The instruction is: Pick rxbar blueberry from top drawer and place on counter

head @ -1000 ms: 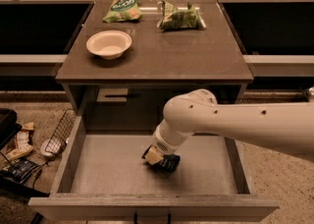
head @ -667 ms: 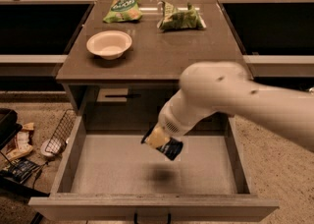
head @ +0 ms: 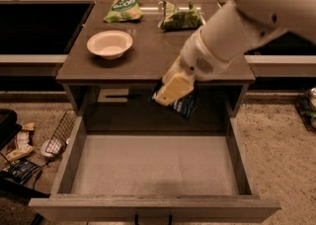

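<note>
Above the open top drawer [head: 148, 165], the claw [head: 170, 93] grips the dark blue glossy rxbar blueberry [head: 186, 104].

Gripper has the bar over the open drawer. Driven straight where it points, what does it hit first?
The gripper, shut on the snack bar, points down and left, just off the counter. First contact looks like the drawer floor, left half; depth is unclear, so maybe the left wall.
</note>
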`<state>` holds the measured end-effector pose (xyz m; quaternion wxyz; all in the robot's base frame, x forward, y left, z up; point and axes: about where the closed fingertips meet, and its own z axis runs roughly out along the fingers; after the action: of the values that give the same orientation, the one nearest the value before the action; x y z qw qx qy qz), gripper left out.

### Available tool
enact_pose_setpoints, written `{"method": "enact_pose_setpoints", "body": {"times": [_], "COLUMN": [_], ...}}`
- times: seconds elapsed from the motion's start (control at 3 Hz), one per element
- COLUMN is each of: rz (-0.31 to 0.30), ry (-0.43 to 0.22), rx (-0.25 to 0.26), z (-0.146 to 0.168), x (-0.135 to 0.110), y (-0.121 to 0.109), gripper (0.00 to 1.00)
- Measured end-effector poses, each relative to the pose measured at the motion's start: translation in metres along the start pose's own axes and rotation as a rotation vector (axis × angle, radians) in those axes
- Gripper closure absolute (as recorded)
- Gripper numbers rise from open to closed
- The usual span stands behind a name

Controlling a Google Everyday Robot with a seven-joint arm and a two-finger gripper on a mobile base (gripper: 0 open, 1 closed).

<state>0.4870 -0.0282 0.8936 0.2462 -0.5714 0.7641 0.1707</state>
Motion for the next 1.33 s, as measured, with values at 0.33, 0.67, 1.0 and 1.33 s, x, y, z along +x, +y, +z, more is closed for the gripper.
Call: {"method": "enact_pose_setpoints", "body": {"times": [0.33, 0.67, 1.0, 1.33], "rz": [-0.093, -0.137, -0.088, 0.001], "ry": [0.030, 0.024, -0.071, -0.107], "rx": [-0.055, 0.010, 0.252, 0.377], "z": [-0.023, -0.047, -0.089, -0.096], "x": [-0.044, -0.105, -0.172, -0.176], "y": [-0.012, -0.041, -0.101, -0.140], "gripper": [1.00, 1.00, 1.00, 1.00]}}
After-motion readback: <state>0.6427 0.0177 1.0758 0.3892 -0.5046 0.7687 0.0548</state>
